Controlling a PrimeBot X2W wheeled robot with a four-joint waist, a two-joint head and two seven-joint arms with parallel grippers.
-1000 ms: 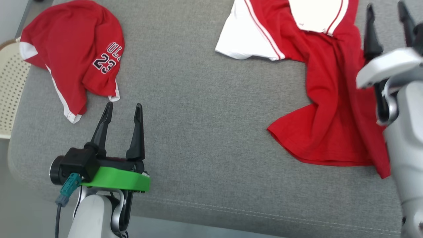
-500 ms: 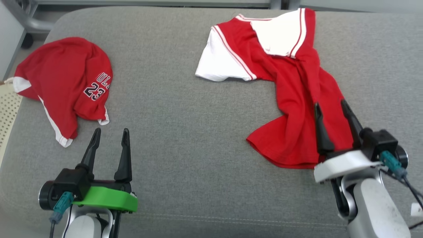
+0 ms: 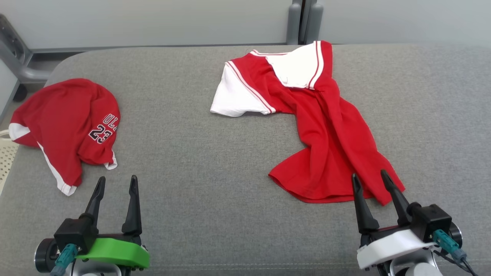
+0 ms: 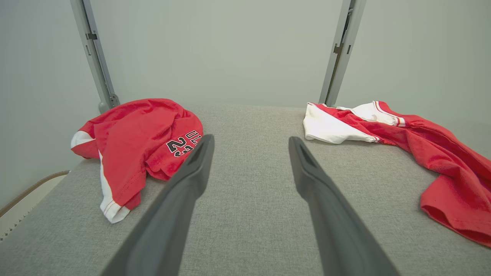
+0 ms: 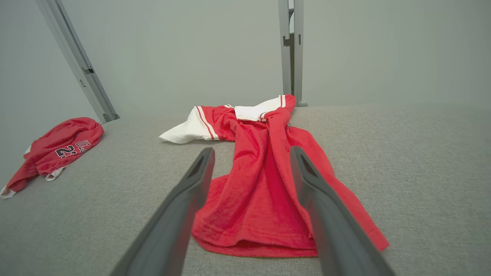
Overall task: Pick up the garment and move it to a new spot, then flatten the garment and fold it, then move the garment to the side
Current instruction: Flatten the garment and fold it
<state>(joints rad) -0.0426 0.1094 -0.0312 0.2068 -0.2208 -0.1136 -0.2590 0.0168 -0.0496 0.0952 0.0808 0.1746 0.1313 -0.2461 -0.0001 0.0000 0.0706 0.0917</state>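
Observation:
A crumpled red and white shirt (image 3: 322, 134) lies on the grey cushion (image 3: 199, 153), right of centre, its white sleeve toward the back. It also shows in the right wrist view as the shirt (image 5: 264, 184). A bunched red jersey (image 3: 65, 122) marked "23" lies at the left, and the jersey (image 4: 138, 142) appears in the left wrist view. My right gripper (image 3: 369, 174) is open, its tips just above the shirt's near hem, holding nothing; the gripper (image 5: 252, 150) points along the shirt. My left gripper (image 3: 117, 179) is open and empty, just in front of the jersey; the gripper (image 4: 251, 138) points at bare cushion.
A pale wall with grey metal posts (image 3: 303, 21) stands behind the cushion. A cream perforated object (image 3: 4, 161) sits past the cushion's left edge. Bare cushion stretches between the two garments and along the front.
The head camera has tilted up, so the whole picture shifted down. My right gripper has drawn back from over the shirt's middle to its near hem, still open. The garments lie as before.

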